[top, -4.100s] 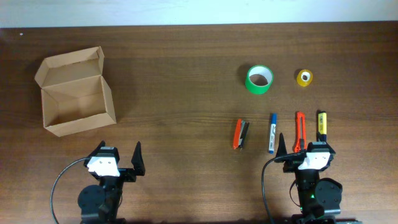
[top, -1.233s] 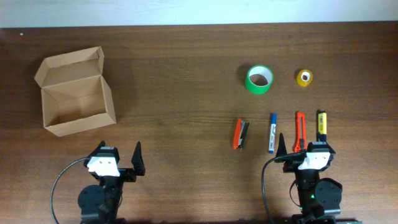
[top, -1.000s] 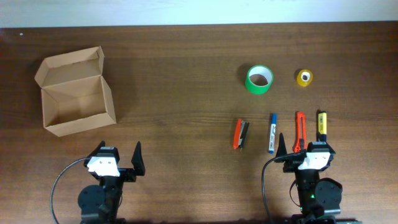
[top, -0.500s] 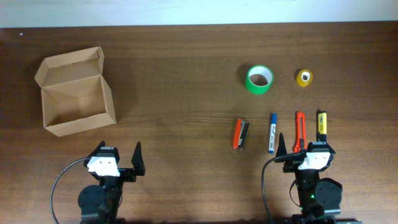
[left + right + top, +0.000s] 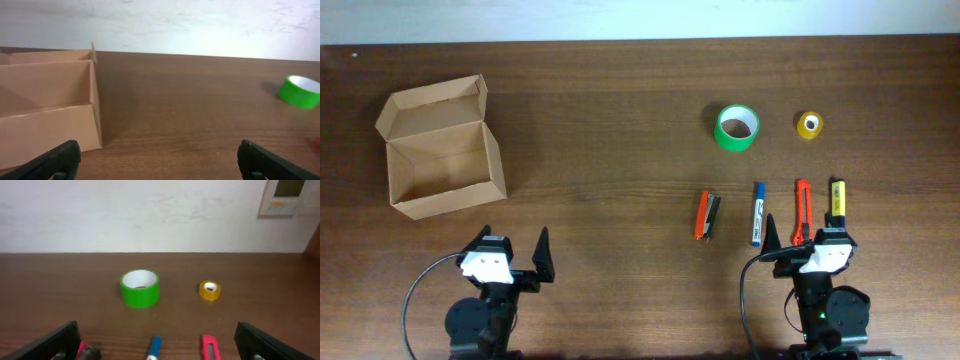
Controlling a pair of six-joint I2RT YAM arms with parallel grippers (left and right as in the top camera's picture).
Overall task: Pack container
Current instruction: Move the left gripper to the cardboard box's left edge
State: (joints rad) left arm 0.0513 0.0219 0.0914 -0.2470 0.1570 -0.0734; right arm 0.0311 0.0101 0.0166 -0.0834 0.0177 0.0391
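Left gripper (image 5: 513,245) is sitting at the near edge of the dark brown wooden table (image 5: 620,120), its black fingers (image 5: 57,159) spread wide and gripping nothing. Right gripper (image 5: 805,238) is sitting likewise, jaws apart and empty. The tan-brown rectangular cardboard container (image 5: 438,168) is standing at the table's left side, just ahead of the left gripper, with its flap lid open (interior bare). Ahead of the right gripper are lying a green tape roll (image 5: 737,127), a small yellow tape roll (image 5: 810,124), an orange-and-black tool (image 5: 706,216), a blue-and-white pen (image 5: 758,213), an orange cutter (image 5: 802,208) and a yellow-and-black pen (image 5: 836,198), none touching.
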